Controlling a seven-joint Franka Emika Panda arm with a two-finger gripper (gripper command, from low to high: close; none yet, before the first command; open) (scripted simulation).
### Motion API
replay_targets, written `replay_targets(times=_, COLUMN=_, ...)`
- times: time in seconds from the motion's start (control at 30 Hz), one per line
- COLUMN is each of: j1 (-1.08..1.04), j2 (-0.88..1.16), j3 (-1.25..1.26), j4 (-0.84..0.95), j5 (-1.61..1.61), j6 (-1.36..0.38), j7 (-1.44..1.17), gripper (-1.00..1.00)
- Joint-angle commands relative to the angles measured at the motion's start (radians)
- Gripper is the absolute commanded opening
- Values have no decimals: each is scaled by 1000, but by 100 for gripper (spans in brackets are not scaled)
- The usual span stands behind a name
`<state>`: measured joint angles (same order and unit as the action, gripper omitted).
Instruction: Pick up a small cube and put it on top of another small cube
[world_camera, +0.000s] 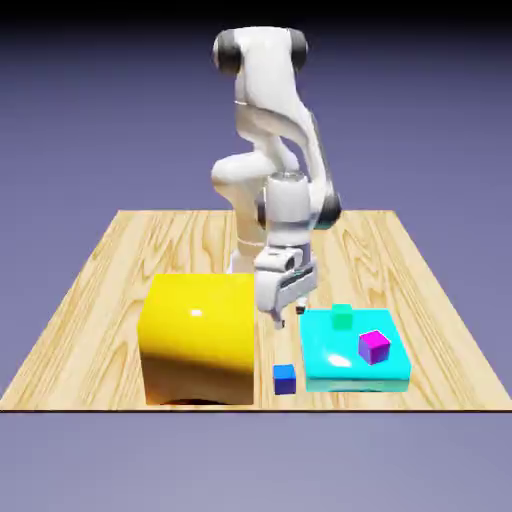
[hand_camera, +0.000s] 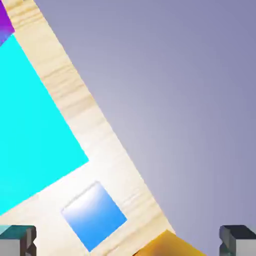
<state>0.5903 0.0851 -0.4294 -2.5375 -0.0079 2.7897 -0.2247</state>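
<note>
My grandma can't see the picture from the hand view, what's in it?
A small blue cube sits on the pale wooden table, between the open gripper's two grey tips, near a flat cyan block.

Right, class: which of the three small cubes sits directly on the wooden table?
The dark-blue cube; the magenta and green cubes rest on the cyan block.

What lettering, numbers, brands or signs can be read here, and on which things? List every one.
None: no text, number, brand or sign can be read on the yellow block, the cyan slab, the cubes, the arm or the table.
</note>
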Motion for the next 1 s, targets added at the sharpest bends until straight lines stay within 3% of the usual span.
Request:
replay_targets(times=0.0, j1=25, j2=30, j3=-19, j4=12, j5=0, j6=-11, j7=-44, gripper=0)
replay_targets(times=0.27, j1=232, j2=265, j3=-174, j4=110, j5=-3, j6=-100, j7=-391, gripper=0)
replay_targets(times=0.53, j1=91, j2=455, j3=-28, j4=150, j5=98, j6=52, j7=-461, gripper=0)
replay_targets(times=0.57, j1=91, j2=455, j3=-28, j4=150, j5=98, j6=52, j7=-461, gripper=-100)
replay_targets(times=0.87, j1=218, j2=232, j3=-152, j4=113, j5=-6, j6=-109, j7=-369, gripper=-100)
replay_targets(times=0.97, j1=311, j2=137, j3=-131, j4=159, j5=-80, j6=-201, j7=-468, gripper=-100)
